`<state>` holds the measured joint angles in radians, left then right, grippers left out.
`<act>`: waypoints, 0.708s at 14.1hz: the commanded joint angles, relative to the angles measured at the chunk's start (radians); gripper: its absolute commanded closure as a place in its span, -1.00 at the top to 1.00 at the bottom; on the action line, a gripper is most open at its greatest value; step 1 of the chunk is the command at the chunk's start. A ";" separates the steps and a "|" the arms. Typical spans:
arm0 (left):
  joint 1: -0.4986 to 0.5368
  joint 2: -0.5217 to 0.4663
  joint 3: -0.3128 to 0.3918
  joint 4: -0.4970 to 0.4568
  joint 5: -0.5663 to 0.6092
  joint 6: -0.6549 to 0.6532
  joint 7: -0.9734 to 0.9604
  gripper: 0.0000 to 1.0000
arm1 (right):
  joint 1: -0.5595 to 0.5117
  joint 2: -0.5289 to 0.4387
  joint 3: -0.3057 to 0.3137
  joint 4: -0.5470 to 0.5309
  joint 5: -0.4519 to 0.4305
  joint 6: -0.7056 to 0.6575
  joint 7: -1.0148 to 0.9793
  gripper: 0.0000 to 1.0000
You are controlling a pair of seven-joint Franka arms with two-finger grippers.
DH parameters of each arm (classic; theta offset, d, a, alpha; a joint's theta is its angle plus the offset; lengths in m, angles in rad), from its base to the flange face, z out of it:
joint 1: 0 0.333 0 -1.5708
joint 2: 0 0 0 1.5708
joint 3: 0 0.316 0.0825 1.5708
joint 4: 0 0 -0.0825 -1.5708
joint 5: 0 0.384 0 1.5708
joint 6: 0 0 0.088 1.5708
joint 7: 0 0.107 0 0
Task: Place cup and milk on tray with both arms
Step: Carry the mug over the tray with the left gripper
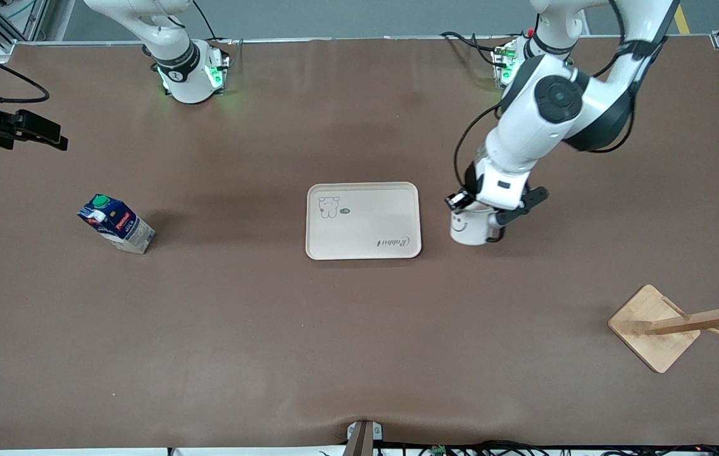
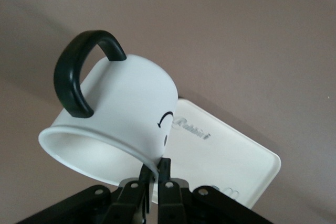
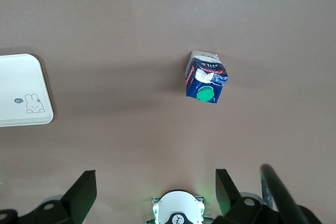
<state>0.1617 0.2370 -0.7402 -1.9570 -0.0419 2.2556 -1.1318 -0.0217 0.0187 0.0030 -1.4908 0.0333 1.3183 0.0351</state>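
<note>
The white cup [image 1: 470, 229] with its smiley face is beside the cream tray [image 1: 366, 248], toward the left arm's end of the table. My left gripper [image 1: 475, 206] is shut on the cup's rim, one finger inside and one outside. In the left wrist view the cup [image 2: 126, 103] hangs tilted from the gripper [image 2: 156, 169], black handle up, with the tray [image 2: 236, 150] close by. The milk carton [image 1: 116, 223] stands toward the right arm's end. My right gripper [image 3: 156, 182] is open and empty, high over the table; its view shows the milk [image 3: 206, 78] and a tray corner [image 3: 21, 77].
A wooden mug rack [image 1: 657, 326] with a square base and pegged pole stands near the front camera at the left arm's end. The tray holds nothing. The right arm's green-lit base [image 3: 177, 211] shows under its gripper.
</note>
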 commanded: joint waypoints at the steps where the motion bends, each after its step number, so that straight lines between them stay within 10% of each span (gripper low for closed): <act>1: -0.051 0.169 -0.008 0.122 -0.016 -0.022 -0.100 -1.00 | -0.009 0.004 0.006 0.000 0.003 0.004 -0.009 1.00; 10: -0.165 0.487 -0.001 0.296 -0.061 -0.022 -0.290 -1.00 | -0.041 0.084 0.005 -0.037 -0.019 0.096 -0.010 1.00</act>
<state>0.0088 0.6646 -0.7400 -1.7147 -0.0641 2.2557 -1.4203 -0.0468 0.0968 0.0002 -1.5017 0.0311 1.3798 0.0351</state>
